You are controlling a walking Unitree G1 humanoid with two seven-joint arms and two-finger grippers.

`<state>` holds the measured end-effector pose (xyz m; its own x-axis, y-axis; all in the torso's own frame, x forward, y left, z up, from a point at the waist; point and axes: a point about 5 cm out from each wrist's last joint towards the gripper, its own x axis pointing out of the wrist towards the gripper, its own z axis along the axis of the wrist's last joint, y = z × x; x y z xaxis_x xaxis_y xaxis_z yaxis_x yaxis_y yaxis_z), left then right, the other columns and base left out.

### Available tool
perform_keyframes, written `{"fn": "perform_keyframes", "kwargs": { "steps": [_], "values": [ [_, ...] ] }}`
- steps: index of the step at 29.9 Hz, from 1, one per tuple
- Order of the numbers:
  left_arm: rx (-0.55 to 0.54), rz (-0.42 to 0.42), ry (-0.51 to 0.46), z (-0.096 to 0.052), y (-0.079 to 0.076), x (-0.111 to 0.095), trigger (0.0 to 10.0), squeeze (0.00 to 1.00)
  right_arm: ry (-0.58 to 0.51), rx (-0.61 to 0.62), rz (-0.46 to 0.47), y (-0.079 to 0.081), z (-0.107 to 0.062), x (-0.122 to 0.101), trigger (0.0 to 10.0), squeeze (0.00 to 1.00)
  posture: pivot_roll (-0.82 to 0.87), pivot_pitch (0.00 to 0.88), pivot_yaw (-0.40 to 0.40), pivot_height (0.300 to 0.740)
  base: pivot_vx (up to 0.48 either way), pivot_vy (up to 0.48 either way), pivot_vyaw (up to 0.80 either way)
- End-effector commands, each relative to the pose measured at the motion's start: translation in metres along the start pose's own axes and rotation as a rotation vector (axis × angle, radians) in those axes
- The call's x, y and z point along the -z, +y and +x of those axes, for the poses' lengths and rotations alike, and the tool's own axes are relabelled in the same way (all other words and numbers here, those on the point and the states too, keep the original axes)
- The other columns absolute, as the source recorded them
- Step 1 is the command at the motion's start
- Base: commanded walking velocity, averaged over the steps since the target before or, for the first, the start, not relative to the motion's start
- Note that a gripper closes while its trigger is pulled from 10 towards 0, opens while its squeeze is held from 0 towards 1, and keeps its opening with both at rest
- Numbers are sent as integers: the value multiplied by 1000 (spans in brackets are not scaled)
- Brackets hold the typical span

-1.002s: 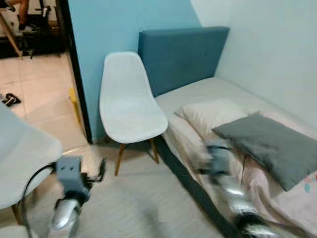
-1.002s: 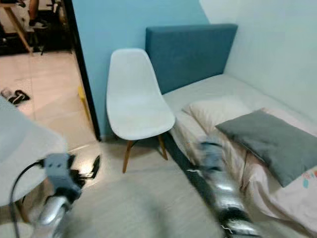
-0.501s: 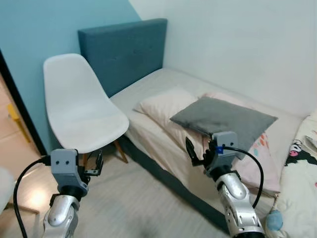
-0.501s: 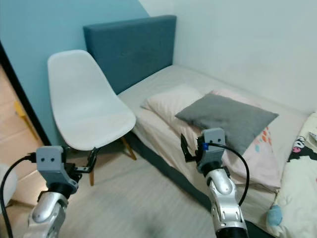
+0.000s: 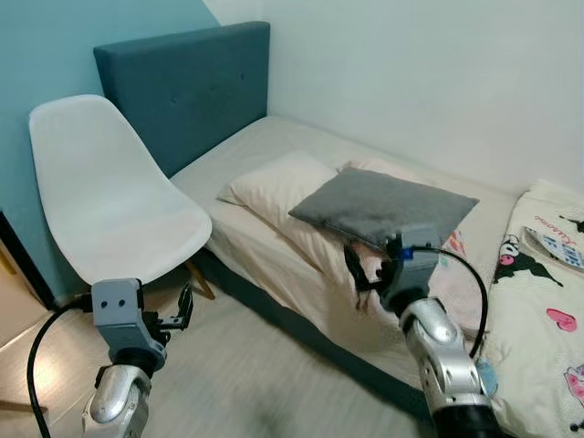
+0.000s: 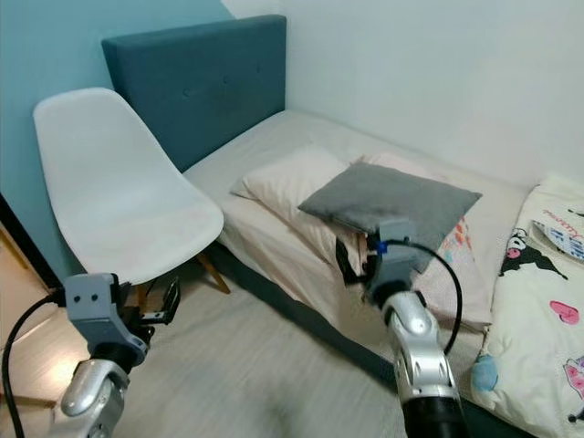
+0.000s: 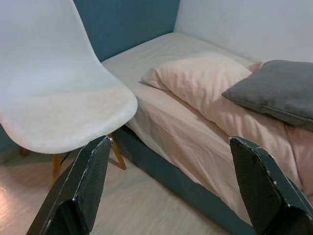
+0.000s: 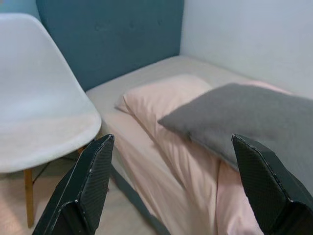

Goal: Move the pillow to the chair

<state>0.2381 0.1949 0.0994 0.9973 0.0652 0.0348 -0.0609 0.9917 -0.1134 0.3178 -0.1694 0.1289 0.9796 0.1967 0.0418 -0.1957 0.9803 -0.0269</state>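
The right gripper (image 8: pixel 171 191), fingers spread wide and holding nothing, hangs at the lower centre-right of the head view just short of the grey pillow (image 5: pixel 383 206), which lies mid-frame on the bed (image 5: pixel 274 146), overlapping a cream pillow (image 5: pixel 274 187). The left gripper (image 7: pixel 171 191), also spread apart and empty, sits at the lower left above the floor, just below the white chair (image 5: pixel 109 214) standing beside the bed.

Head stereo pair: you look forward and down from standing height at bed (image 5: pixel 301 164), white chair (image 5: pixel 119 219) and floor. Wrist cameras: each looks low along its own spread fingers, closer in. All four views share chair seat, cream pillow (image 8: pixel 161 98), grey pillow (image 7: pixel 279 88).
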Motion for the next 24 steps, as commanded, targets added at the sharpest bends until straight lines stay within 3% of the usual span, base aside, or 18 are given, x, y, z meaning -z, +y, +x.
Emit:
{"fn": "perform_keyframes", "kwargs": {
  "steps": [1, 8, 21, 24],
  "values": [
    [25, -23, 4, -1, -5, 0, 10000, 0, 40, 20, 11, -7, -3, 7, 10000, 0, -26, 0, -84, 740, 371, 0, -500],
    [36, -30, 14, -1, -6, 2, 10000, 0, 83, 55, 75, -12, -4, 10, 10000, 0, -29, 0, -87, 740, 480, 0, -800],
    [51, -37, 23, -1, -7, 5, 10000, 0, 123, 136, 79, -27, -3, 15, 10000, 0, -32, 0, -91, 740, 404, 0, -791],
    [52, -39, 25, -1, -7, 5, 10000, 0, 133, 164, 66, -33, -4, 16, 10000, 0, -33, 0, -93, 740, 359, 0, 0]
  ]
}}
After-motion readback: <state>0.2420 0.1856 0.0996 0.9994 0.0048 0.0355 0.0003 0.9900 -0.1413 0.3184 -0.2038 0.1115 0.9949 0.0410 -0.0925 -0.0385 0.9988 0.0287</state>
